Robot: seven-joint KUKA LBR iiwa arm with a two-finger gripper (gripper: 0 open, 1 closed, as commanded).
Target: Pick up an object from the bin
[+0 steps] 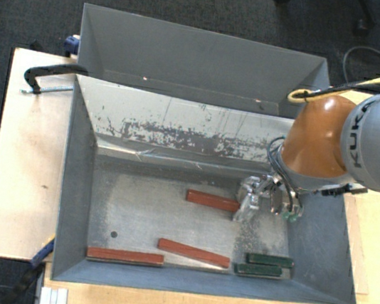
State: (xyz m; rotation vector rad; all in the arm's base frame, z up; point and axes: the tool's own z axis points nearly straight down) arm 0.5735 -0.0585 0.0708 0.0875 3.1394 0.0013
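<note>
Fingers (248, 198): spread or closed, I cannot tell. The gripper (248, 202) is at the right end of the far red-brown stick (210, 201). It should straddle the stick's narrow width squarely.

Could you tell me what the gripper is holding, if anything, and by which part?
It cannot be told: the gripper sits at the right end of the upper reddish-brown bar.

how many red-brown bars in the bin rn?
3. The mid-floor bar ends by the gripper; the lower-centre bar lies slightly tilted; the near-wall bar sits lower left. The arm could hide more.
</note>
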